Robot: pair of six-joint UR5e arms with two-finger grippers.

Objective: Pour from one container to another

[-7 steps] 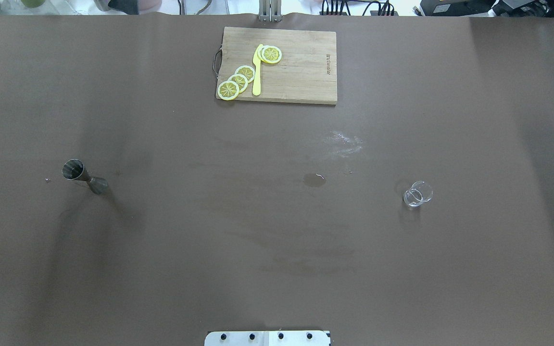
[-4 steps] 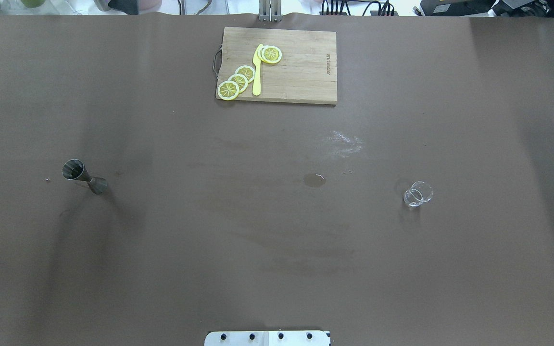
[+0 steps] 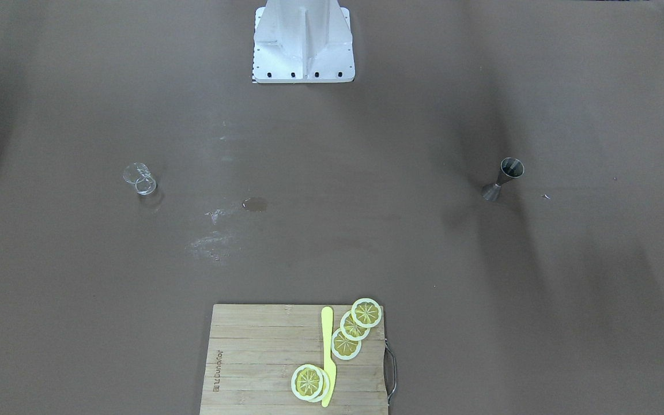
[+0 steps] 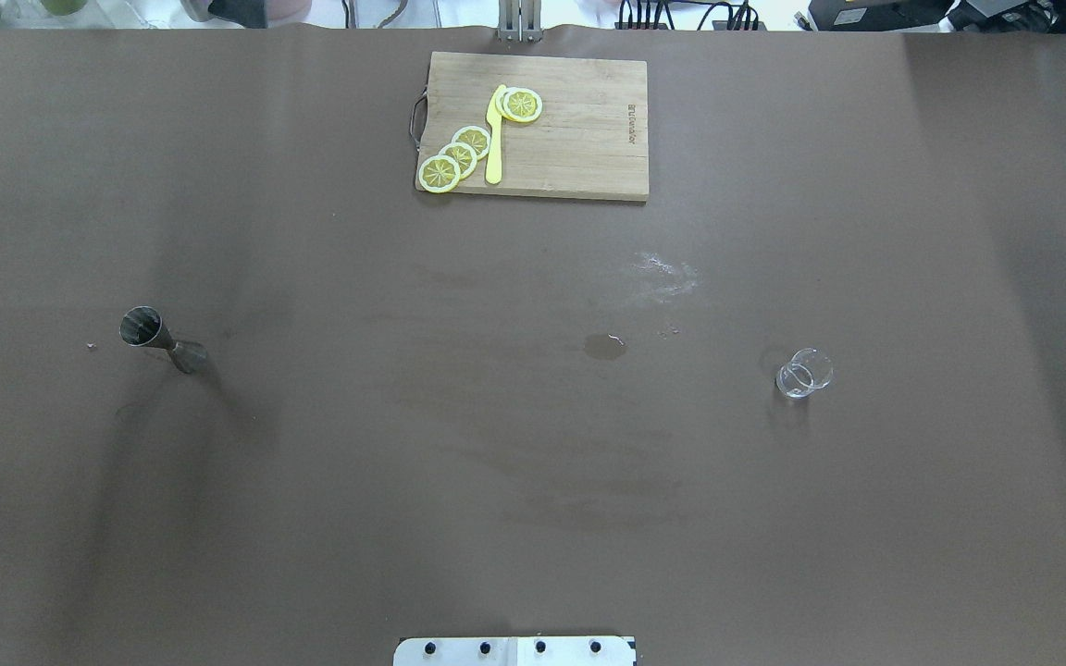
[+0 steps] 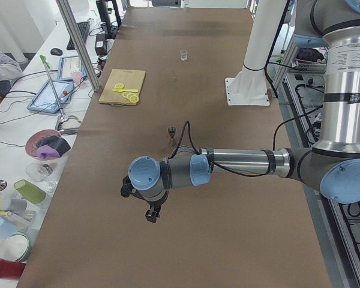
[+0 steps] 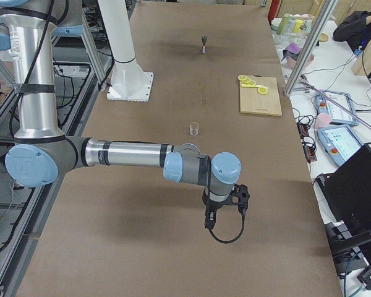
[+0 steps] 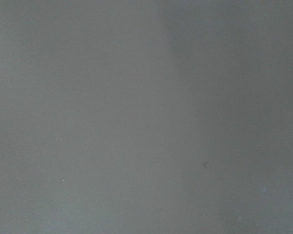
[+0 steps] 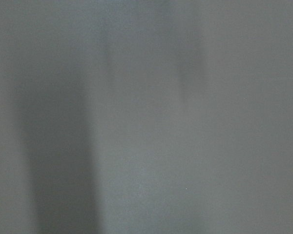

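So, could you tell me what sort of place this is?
Probably a robotics lab staging a drinks task: the left arm over a brown table, a jigger and glass, tablets alongside.

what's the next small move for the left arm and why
Probably swing the left claw toward the jigger: it stands upright and untouched on the robot's left, the claw hangs over bare table apart from it, and the glass stands on the right.

Brown worktop, near right arm stretched across it, right hand pointing down, grip unclear, clear glass upright mid-worktop, metal jigger upright at far end, wooden board with lemon slices
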